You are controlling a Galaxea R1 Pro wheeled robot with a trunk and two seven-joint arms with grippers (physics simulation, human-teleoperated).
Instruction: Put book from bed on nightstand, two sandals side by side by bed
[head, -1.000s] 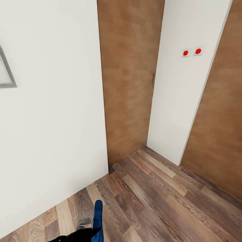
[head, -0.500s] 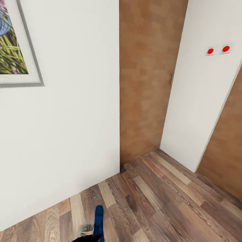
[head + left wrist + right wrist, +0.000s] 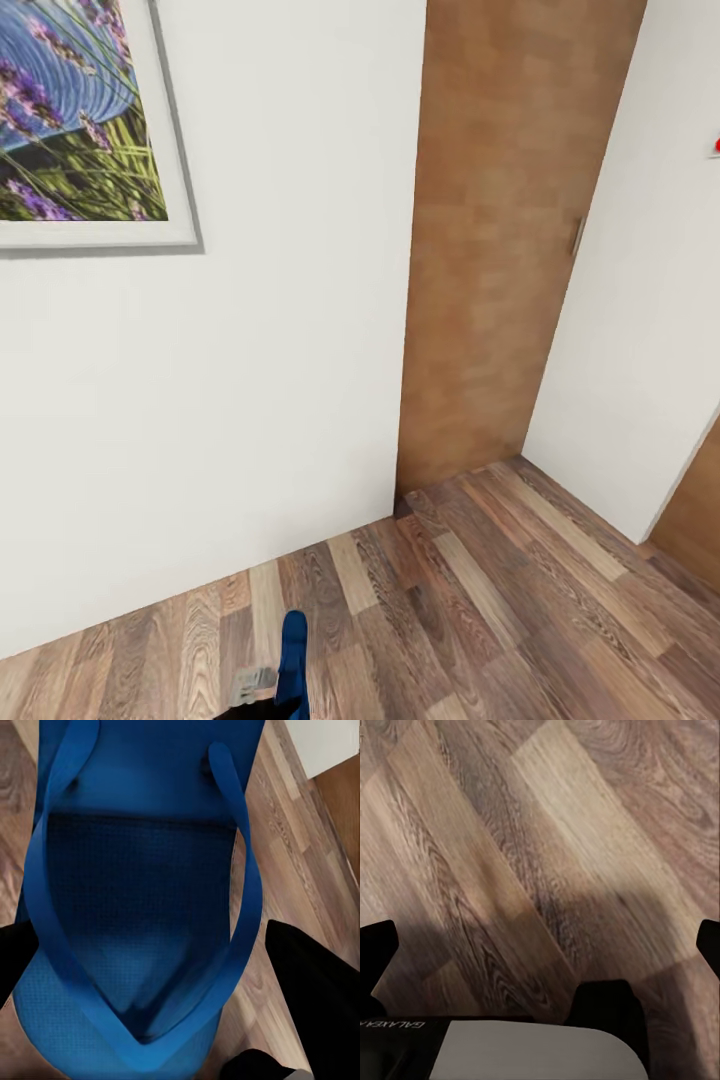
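Left end effector (image 3: 142, 967): in our left wrist view its two dark fingers (image 3: 319, 997) stand on either side of a sandal and clamp it between them, so we read it as grasping the sandal.
Sandal (image 3: 142, 885): bright blue, with blue straps meeting in a V near the fingers; it is held above the floor. In our head view its blue tip (image 3: 293, 655) rises from the bottom edge, beside a small grey part of the arm.
Right end effector (image 3: 540, 945): in our right wrist view the two dark fingertips (image 3: 376, 945) sit at opposite edges of the picture, far apart, with bare floor between them; we read it as released and carrying nothing.
Floor (image 3: 480, 600): wood planks in mixed brown tones, running up to the walls.
Wall (image 3: 280, 380): plain white, straight ahead of us and close.
Framed picture (image 3: 80, 120): hangs on that wall at upper left of our head view, with purple flowers, green stems and a blue ground in a pale frame.
Door (image 3: 500, 260): tan wood, set back in a recess to the right of the wall, with a thin handle at its right edge.
Second white wall (image 3: 640, 350): right of the door, with a red dot (image 3: 716, 146) at the edge of our view.
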